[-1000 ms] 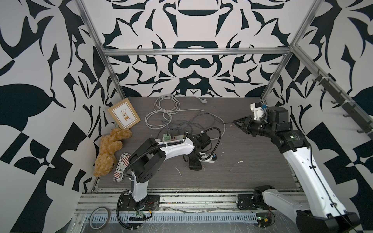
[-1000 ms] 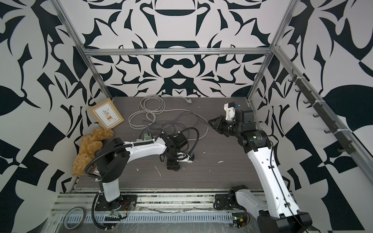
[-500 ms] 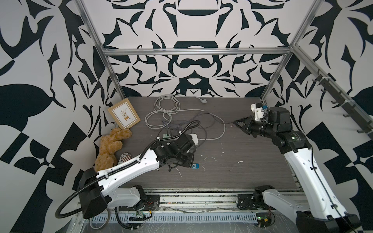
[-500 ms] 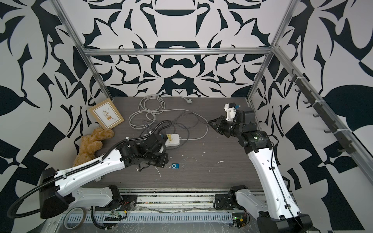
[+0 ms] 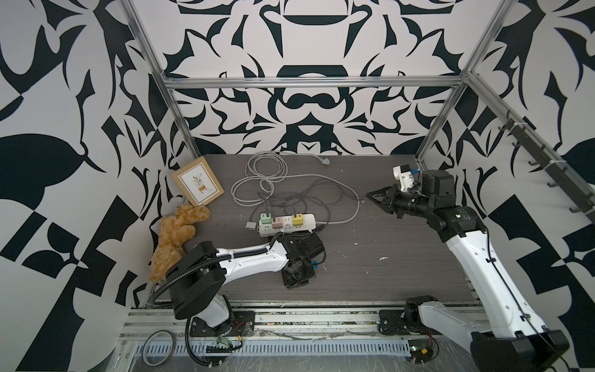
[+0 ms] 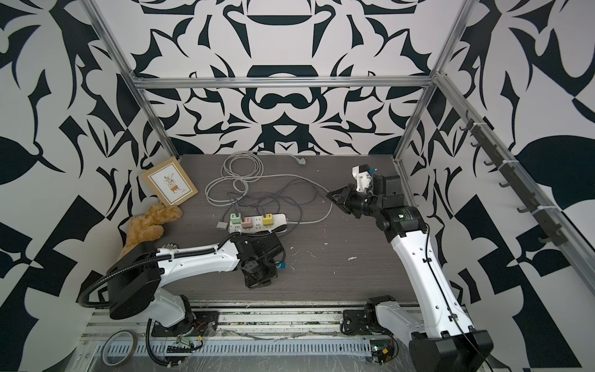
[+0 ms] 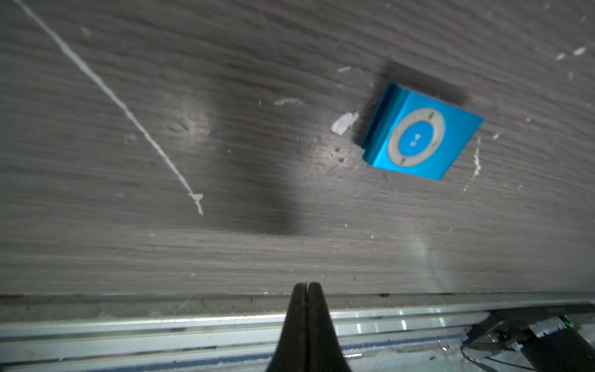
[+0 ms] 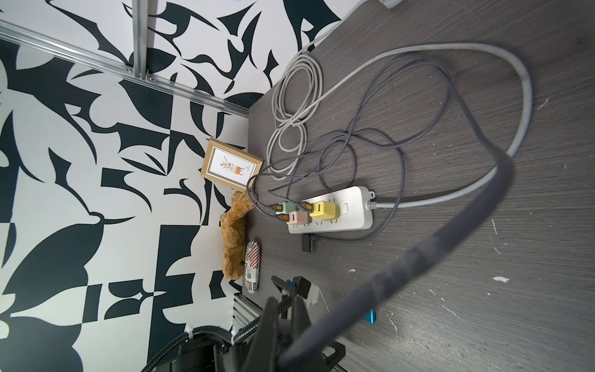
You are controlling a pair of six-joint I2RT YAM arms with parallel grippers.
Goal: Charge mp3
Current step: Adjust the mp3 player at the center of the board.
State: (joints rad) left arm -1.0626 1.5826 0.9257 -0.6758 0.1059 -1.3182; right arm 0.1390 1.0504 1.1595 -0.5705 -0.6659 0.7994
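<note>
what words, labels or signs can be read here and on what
Play/pause sign: centre of the pale ring on the bright-blue square mp3.
Lettering on the red-and-black striped white pouch: too blurred to read.
Caption on the wood-framed plant picture: too small to read.

The left arm stretches low from its 7 o'clock base toward 3 o'clock, wrist bent down. The left gripper has its jaws pressed together. The right arm rises from 5 o'clock, and the right gripper, closed, points toward 9 o'clock.
</note>
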